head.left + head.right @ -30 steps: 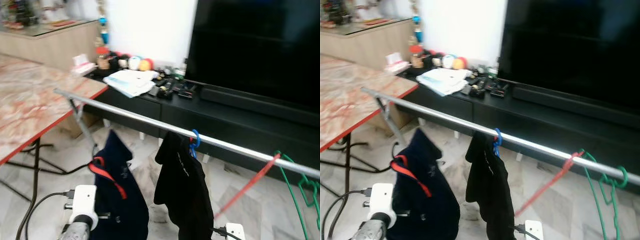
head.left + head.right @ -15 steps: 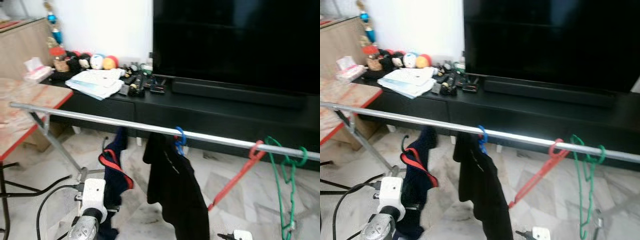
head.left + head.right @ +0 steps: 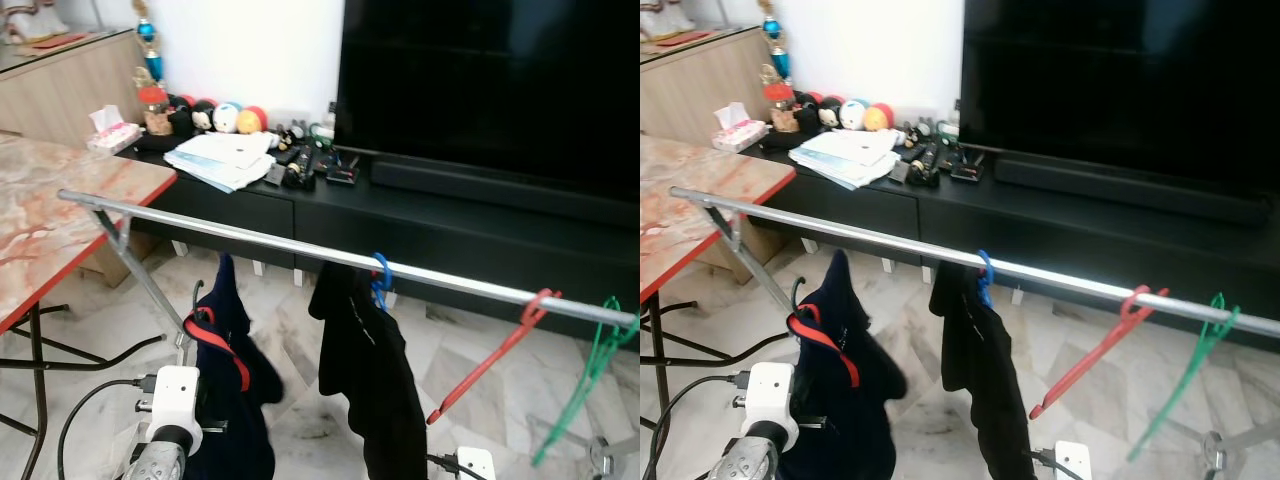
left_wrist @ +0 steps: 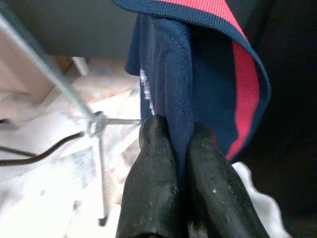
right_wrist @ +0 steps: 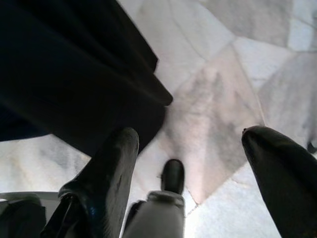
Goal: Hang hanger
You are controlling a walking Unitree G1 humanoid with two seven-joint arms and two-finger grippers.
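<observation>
A silver rail [image 3: 300,248] runs across the room on a folding rack. My left gripper [image 4: 181,134] is shut on a navy garment with red trim [image 3: 225,330], which I hold up just below the rail's left half. The fingers [image 4: 153,163] pinch the navy cloth near its collar. A black garment [image 3: 375,370] hangs from the rail by a blue hook [image 3: 381,275]. Further right, a red hanger [image 3: 495,350] and a green hanger [image 3: 590,370] hang bare and slanted. My right gripper [image 5: 190,139] is open over the marble floor beside the black cloth.
A marble table with a red edge [image 3: 60,220] stands at the left, with black metal legs under it. Behind the rail are a black TV console [image 3: 450,225] with papers and small items on it and a large TV [image 3: 500,90]. The rack's leg [image 3: 150,285] slants down at the left.
The camera has swung, so the whole scene has shifted. The green hanger hung straight down half a second ago and now slants. The navy garment stays in my left gripper.
</observation>
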